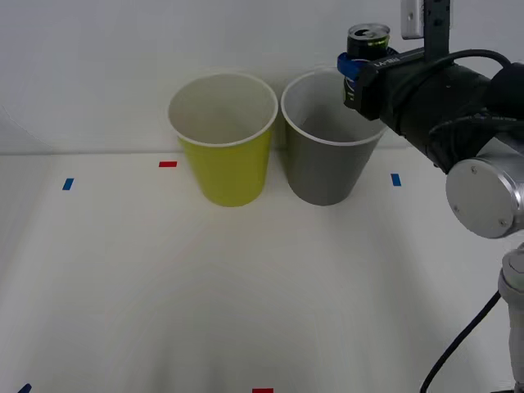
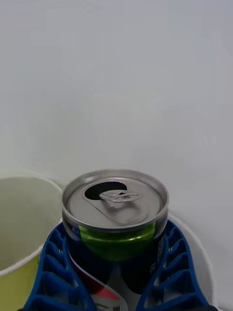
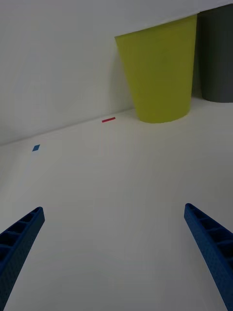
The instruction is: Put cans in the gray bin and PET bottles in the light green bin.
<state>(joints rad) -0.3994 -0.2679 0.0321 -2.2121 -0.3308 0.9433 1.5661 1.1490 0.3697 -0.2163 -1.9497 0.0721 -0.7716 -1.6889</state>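
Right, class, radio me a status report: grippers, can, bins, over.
Right gripper shut on can, above gray bin. Left gripper open, low over table. Light green bin alongside. Nothing in the way.

Plain white wall (image 1: 123, 49) behind a white table (image 1: 164, 286) with small red and blue tape marks (image 1: 168, 164).

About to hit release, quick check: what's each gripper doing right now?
Right gripper: closed on the can, upright above the gray bin.
Left gripper: open, holding nothing, low over the table.
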